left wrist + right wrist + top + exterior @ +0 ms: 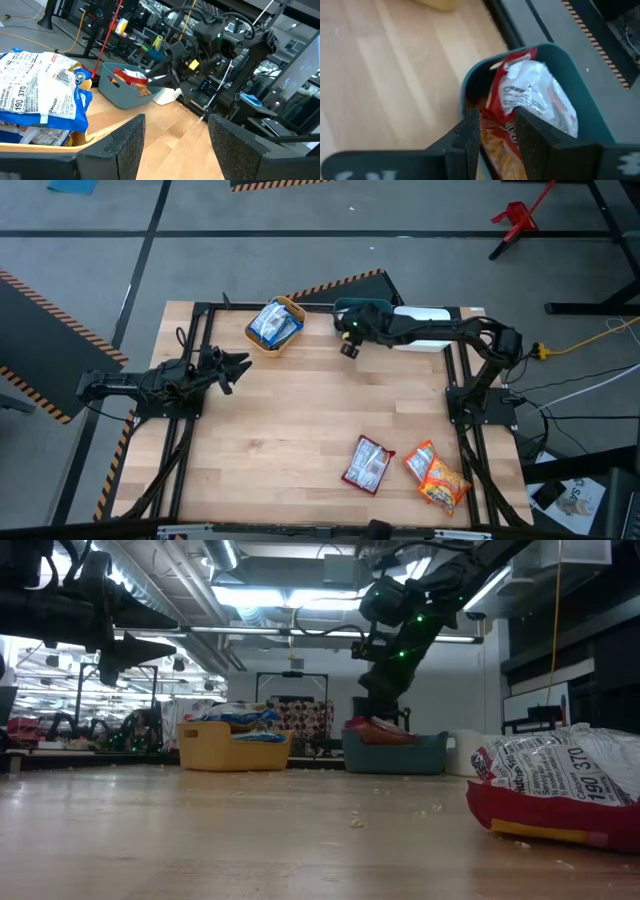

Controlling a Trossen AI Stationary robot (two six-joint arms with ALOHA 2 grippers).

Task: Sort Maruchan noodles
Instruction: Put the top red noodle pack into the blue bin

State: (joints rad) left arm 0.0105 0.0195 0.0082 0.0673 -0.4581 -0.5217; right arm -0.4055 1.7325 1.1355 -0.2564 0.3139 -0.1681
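Maruchan noodles: dark red packet (532, 95) lies in the teal bin (585, 75), blue ones fill the yellow bin (290, 308); one red (367, 464) and two orange (437, 474) wait on the counter (290, 430).

Right tool (497, 131) hangs over the teal bin, fingers narrowly parted, empty. Judgement: lift clear of the rim before swinging toward the near packets.

Left tool (175, 145), fingers wide, idles at the left edge.

The light wooden table (290, 430) fills the middle of the frame. At its upper edge sit a yellow bin (275, 326), a teal bin (362, 310) and a white bin (420, 315). Toward the lower right lie a dark red packet (368, 464) and an orange packet (436, 475).
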